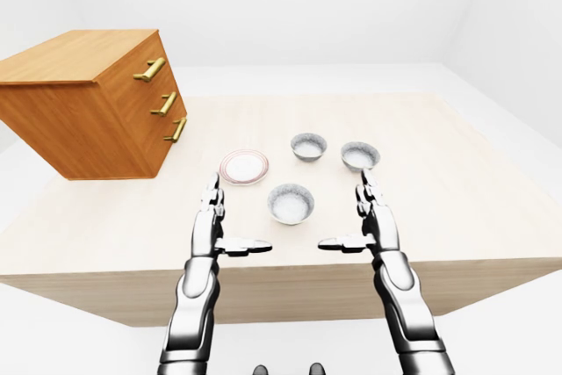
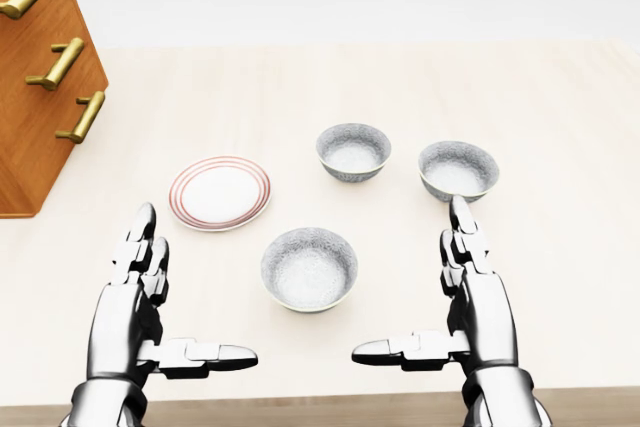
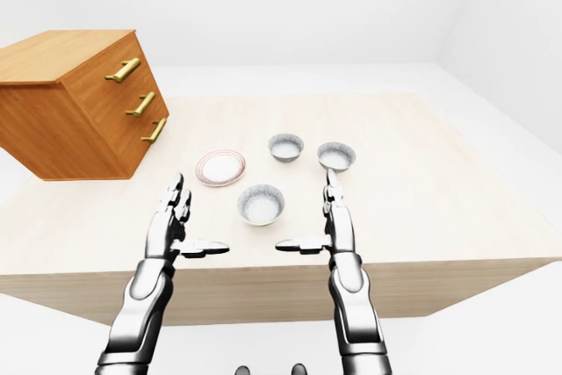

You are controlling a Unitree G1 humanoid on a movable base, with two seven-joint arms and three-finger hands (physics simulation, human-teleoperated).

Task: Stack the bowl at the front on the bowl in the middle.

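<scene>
Three bowls [image 2: 309, 267] on pale table [image 2: 560, 87]

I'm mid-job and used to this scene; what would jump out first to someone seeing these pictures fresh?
Probably the two shiny metal hands, the left hand and right hand, held open at the bottom of the head view on either side of the nearest bowl. Next, the wooden drawer chest with brass handles, tilted at the left-eye view's upper left. Two more bowls and a red-rimmed plate lie on the pale table.
</scene>
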